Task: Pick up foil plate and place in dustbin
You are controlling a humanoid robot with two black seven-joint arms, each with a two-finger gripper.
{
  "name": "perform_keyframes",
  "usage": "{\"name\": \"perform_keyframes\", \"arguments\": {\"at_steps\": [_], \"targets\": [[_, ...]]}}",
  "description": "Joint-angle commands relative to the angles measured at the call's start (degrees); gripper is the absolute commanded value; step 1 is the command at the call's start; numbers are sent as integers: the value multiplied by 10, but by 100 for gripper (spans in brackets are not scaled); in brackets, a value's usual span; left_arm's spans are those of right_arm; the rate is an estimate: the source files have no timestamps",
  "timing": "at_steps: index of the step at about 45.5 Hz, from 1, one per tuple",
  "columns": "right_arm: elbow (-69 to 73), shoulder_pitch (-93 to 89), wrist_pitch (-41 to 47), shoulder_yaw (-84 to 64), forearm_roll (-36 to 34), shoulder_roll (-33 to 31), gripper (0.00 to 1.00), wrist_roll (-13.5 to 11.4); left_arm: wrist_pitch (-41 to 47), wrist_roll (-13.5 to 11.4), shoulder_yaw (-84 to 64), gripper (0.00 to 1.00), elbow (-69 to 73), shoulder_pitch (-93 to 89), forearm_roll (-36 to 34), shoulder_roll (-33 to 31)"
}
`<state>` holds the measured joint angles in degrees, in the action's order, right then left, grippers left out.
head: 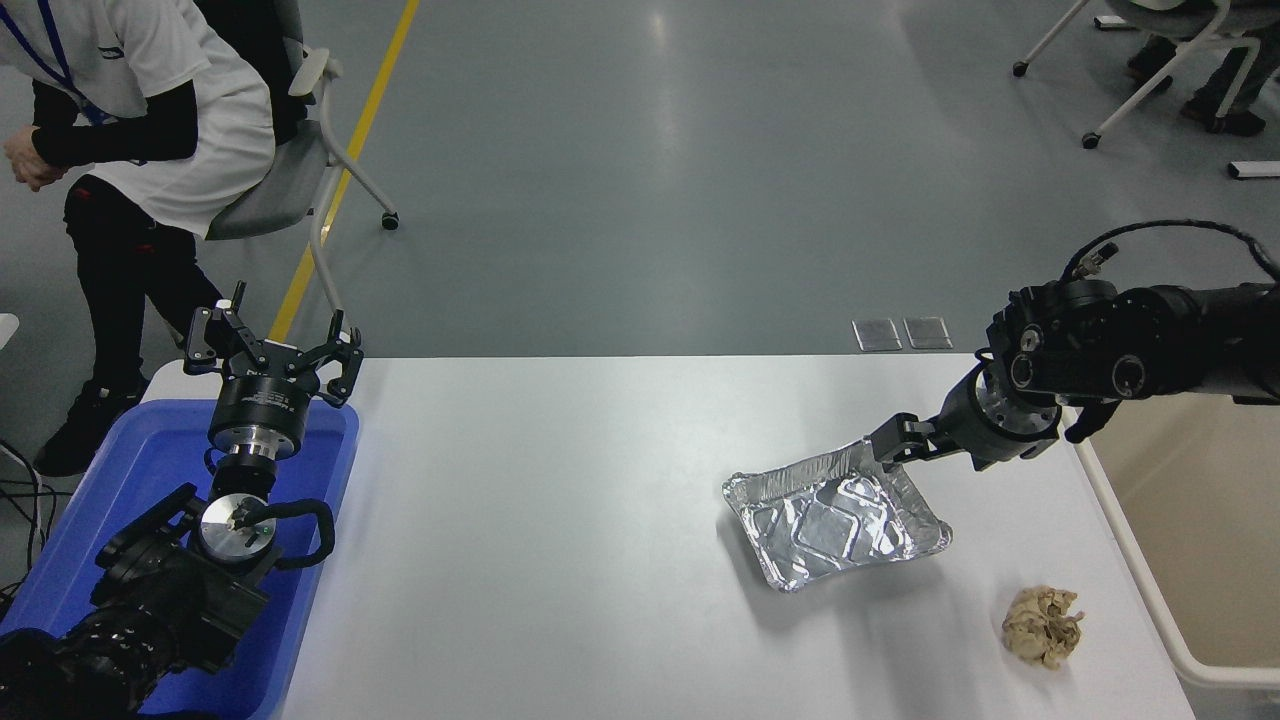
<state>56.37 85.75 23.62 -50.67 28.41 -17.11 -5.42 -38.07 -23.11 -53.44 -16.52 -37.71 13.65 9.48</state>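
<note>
The right arm's black gripper (893, 449) is coming down above the far right corner of the shiny silver rectangular aluminium foil plate (835, 513), its fingertips still well above the rolled rim there; whether the fingers are apart or together cannot be told from this angle. The foil plate lies flat on the white table (560, 520), right of centre, its ribbed sides and embossed bottom facing up. Near the table's front right, well apart from the plate, lies a crumpled tan paper ball (1043, 625). Just beyond the table's right edge stands the large beige-cream plastic dustbin (1150, 590) with its thick rounded rim, the right arm reaching across above its far end. At the lower left, the left arm is parked over a blue plastic tub (120, 490), its black left gripper (272, 352) pointing away with fingers spread apart. A person (130, 120) in a white shirt sits on a chair beyond the table's far left corner.
</note>
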Motion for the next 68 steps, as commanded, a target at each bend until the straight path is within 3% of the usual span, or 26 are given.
{"name": "perform_keyframes", "arguments": {"at_steps": [1,24,37,56,61,64,68], "targets": [[-42,-45,-9,12,53,16,95,2,0,0,0,99,0,0,0,0],[-171,-167,-23,79,56,49,96,1,0,0,0,99,0,0,0,0],[-178,-208,-128,83,57,56,96,1,-1,0,0,99,1,0,0,0],[-188,-241,-169,88,57,57,94,1,-1,0,0,99,0,0,1,0],[-188,-247,-190,91,58,61,88,1,-1,0,0,99,0,0,1,0],[-188,-246,-194,91,57,64,76,1,0,0,-1,99,0,0,0,-1],[-185,-246,-193,90,57,64,46,1,0,0,0,99,0,0,1,0]]}}
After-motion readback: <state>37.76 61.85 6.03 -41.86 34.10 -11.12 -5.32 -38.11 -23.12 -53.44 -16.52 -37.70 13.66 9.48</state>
